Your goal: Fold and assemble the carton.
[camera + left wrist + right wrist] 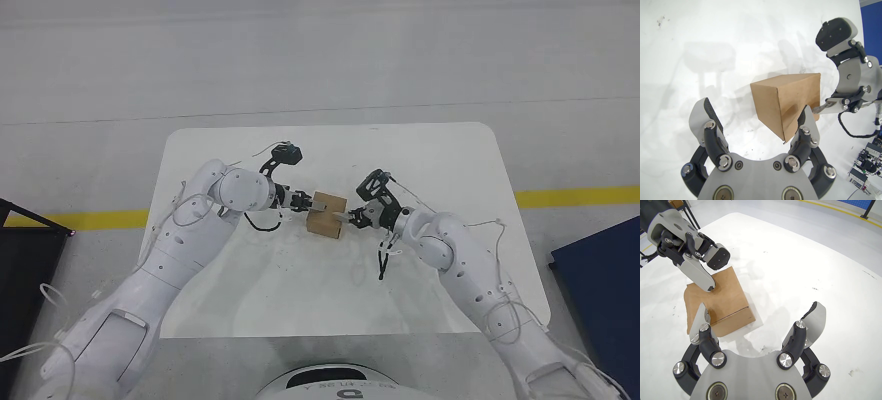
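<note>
A small brown carton stands folded into a box shape at the middle of the white table. My left gripper is at one side of it and my right gripper at the opposite side. In the left wrist view the left gripper is open, with one fingertip pressed onto the carton. The right gripper touches the same face with one finger. In the right wrist view the right gripper is open, one finger resting on the carton opposite the left gripper.
A black cable hangs from the right arm over the table. Bare table surface surrounds the carton on all sides. Off the table, a dark rack stands at the left and a blue panel at the right.
</note>
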